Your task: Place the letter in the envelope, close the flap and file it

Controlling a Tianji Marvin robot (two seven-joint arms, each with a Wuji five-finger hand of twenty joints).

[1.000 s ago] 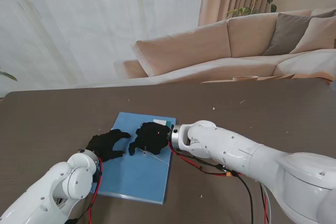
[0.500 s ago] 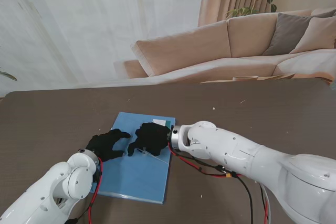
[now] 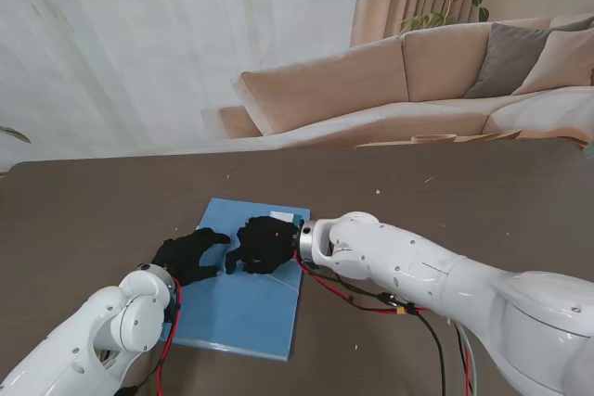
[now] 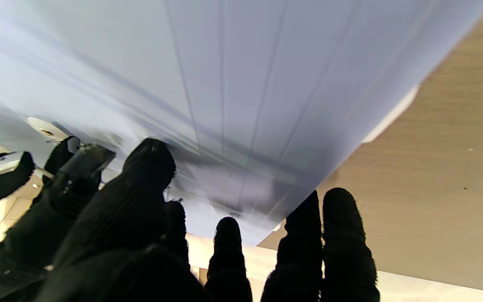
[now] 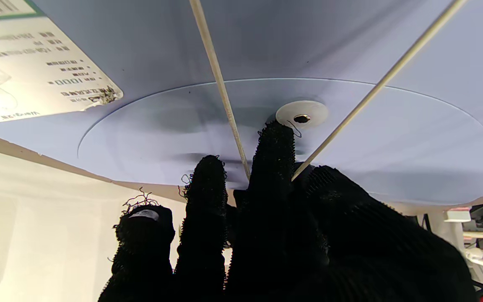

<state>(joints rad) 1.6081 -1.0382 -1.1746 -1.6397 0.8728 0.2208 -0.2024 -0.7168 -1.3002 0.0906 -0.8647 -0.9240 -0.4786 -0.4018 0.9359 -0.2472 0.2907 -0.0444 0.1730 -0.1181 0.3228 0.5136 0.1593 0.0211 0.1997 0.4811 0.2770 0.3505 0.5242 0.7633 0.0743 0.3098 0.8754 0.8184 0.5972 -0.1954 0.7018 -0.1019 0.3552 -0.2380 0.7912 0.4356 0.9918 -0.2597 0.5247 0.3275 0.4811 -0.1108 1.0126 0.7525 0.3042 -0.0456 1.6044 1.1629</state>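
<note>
Stand view shows the dark brown table (image 3: pixel 483 192) carrying a light blue envelope (image 3: pixel 243 308), which lies flat near the table's middle, somewhat toward its near edge and to my left of centre. Both of my white arms reach onto it from the near corners. My right hand (image 3: pixel 264 245), in a black glove, rests palm-down on the envelope's far half, close to its right edge. My left hand (image 3: pixel 188 256), also gloved in black, rests on the envelope's left edge, just beside the right one, with a fingertip reaching toward it.

A white label (image 3: pixel 282 217) with a green border sits at the envelope's far right corner, just past my right hand; the right wrist view shows it (image 5: pixel 27 63) with printed lines too blurred to read. That view also shows the rounded flap (image 5: pixel 392 138) lying flat, a small white disc (image 5: pixel 302 112) with a metal rivet at its middle, and a thin pale string (image 5: pixel 220 90) running in two taut lines up from between my right fingers (image 5: pixel 275 155), which pinch it there.

Left wrist view shows my left fingers (image 4: pixel 342 226) spread and pressed on the envelope's edge, holding nothing. I cannot see the letter itself
</note>
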